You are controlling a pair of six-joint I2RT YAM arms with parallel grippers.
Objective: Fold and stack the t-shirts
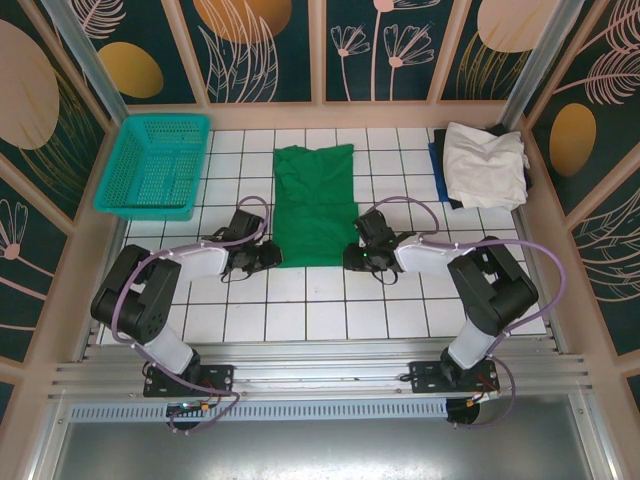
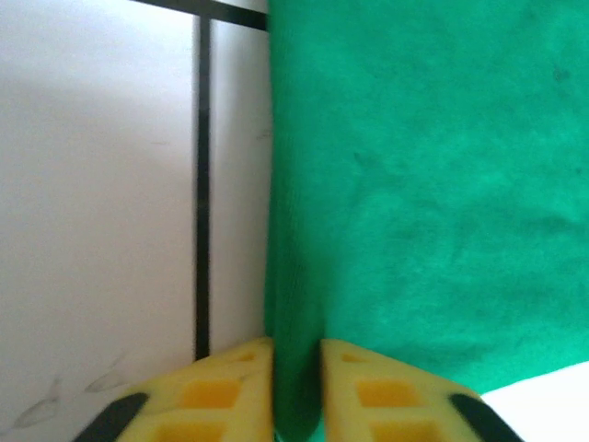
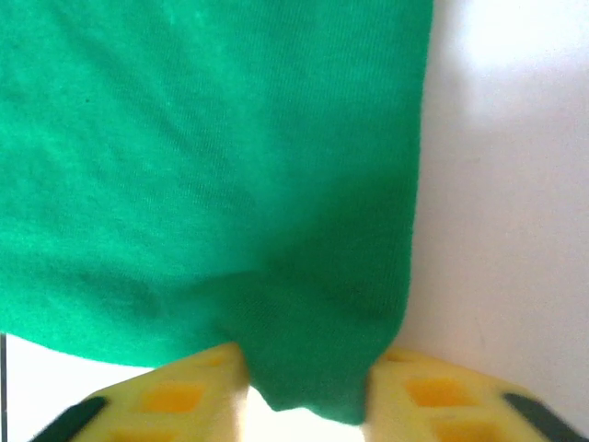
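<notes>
We see the green shirt [image 1: 313, 205] spread flat in the middle of the bench [image 1: 320, 310]. The left gripper [image 1: 268, 256] pinches its near left corner, and the right gripper [image 1: 352, 258] is clamped on its near right corner. The white shirt [image 1: 485, 165] tops a pile far right. The basket [image 1: 155, 165] sits far left.

Lab test booth: printed panel walls [image 1: 260, 50] enclose a tiled table [image 1: 320, 310].

Left tool [image 2: 295, 361], right tool [image 3: 308, 364] — both clamped.
</notes>
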